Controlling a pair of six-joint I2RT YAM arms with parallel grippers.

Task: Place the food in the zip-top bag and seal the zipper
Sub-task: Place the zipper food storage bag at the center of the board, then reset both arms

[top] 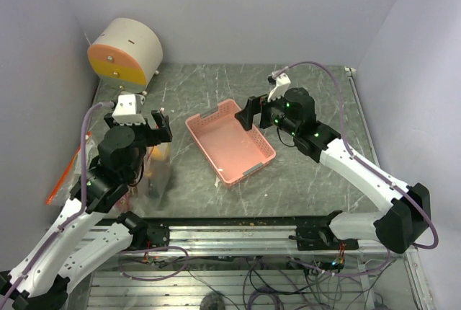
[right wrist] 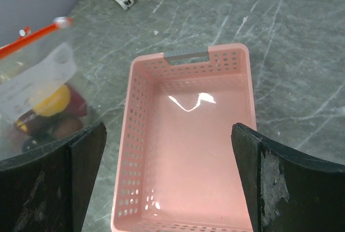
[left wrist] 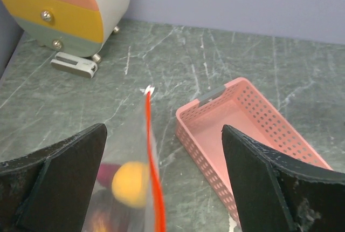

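The clear zip-top bag (top: 160, 174) stands at the left of the table under my left gripper (top: 137, 125). In the left wrist view the orange-red zipper (left wrist: 153, 167) runs between my open fingers, touching neither. Food shows through the bag: an orange-yellow fruit (left wrist: 131, 184) and a magenta piece (left wrist: 109, 171). My left gripper (left wrist: 163, 132) is open and empty. My right gripper (top: 258, 117) hovers open and empty over the pink basket, shown in the right wrist view (right wrist: 167, 129). That view also shows the bag (right wrist: 40, 75) at the left, with the zipper (right wrist: 29, 38) and yellow and dark red food (right wrist: 51, 102) inside.
The pink lattice basket (top: 216, 119) sits mid-table with nothing in it; it also shows in the wrist views (left wrist: 205, 140) (right wrist: 137, 135). A round cream drawer unit with an orange and yellow front (top: 124, 52) (left wrist: 64, 5) stands at the back left. An orange-red strip (top: 67, 173) lies along the table's left edge.
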